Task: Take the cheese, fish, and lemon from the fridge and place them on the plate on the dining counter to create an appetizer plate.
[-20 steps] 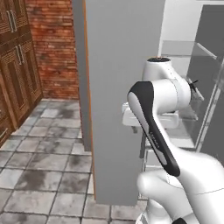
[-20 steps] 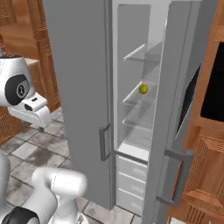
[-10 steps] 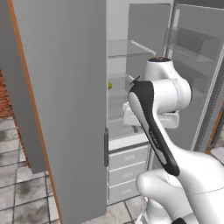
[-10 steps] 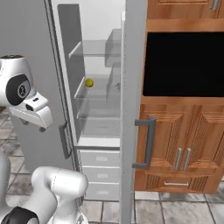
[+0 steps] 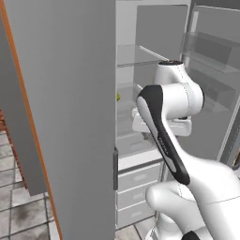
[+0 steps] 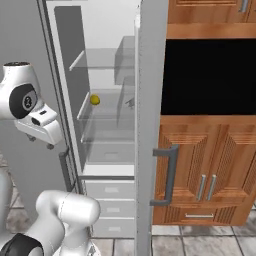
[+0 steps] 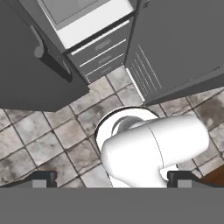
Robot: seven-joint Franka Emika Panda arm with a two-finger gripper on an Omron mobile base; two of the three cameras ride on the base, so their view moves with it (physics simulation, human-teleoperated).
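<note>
open fridge (image 6: 145, 100) (white inside) on grey tiled floor (image 7: 65, 131)

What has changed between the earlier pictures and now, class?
The base has turned, so the left base view now faces the open tall grey double-door fridge instead of its door edge and the brick wall. Nothing was grasped or released. The small round yellow lemon stayed on its glass shelf.

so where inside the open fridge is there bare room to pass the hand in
The clear glass shelf is bare to the right of the small round yellow lemon, up to the small dark grey item near the open door. The shelf above looks bare too. Tightest beside the lemon.
</note>
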